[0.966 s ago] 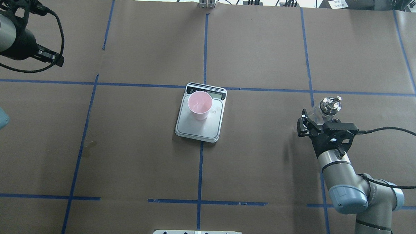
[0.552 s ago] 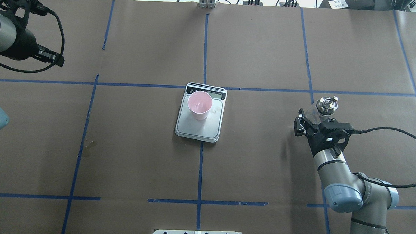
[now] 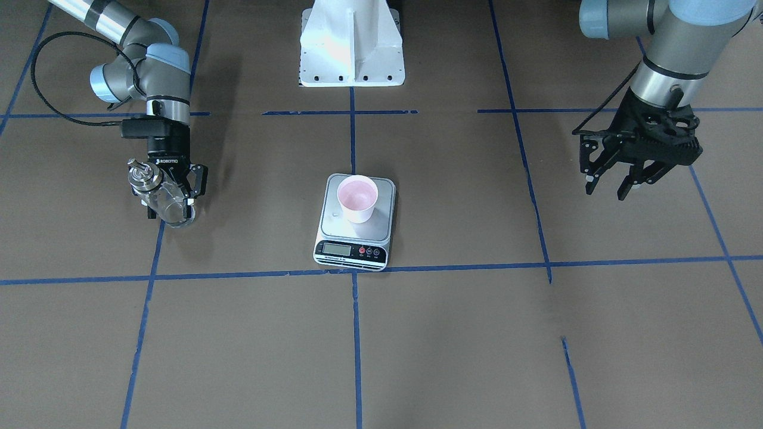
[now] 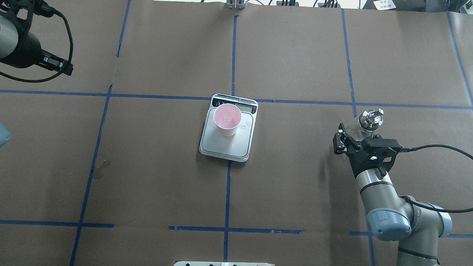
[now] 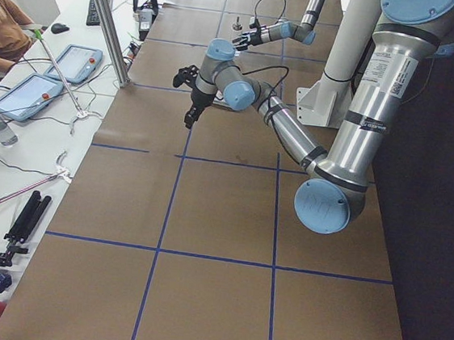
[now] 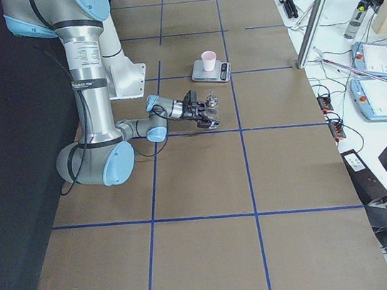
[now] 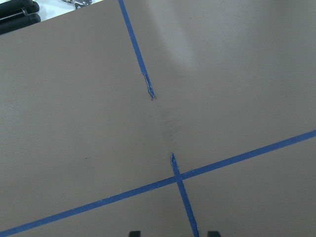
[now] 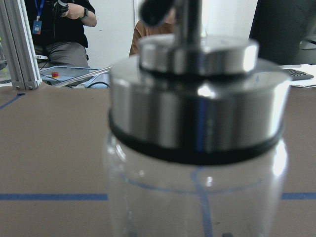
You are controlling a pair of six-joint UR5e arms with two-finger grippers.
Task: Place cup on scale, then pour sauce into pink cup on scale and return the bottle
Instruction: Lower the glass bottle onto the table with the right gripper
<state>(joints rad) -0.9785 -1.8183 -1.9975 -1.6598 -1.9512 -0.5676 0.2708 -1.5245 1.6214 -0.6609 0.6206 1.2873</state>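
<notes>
The pale pink cup (image 3: 357,200) (image 4: 227,119) stands upright on the silver-grey scale (image 3: 384,201) (image 4: 242,145) at the table's middle. Off to my right side, my right gripper (image 3: 170,207) (image 4: 353,132) is shut on the clear glass bottle (image 3: 162,196) (image 4: 371,118), low over the brown table. The bottle leans a little, and its metal cap fills the right wrist view (image 8: 197,123). The sauce inside is too clear to make out. My left gripper (image 3: 606,192) hangs open and empty, high over the far left of the table.
Blue tape lines (image 4: 228,188) cut the brown paper table cover into squares. The white robot base (image 3: 351,47) stands on the near side of the scale. A faint stain (image 4: 101,165) marks the paper left of centre. People and tablets (image 5: 32,93) sit beyond the table's far edge.
My right arm has shifted a little to the left with the bottle in its grip. Cup, scale and left arm have stayed where they were.
</notes>
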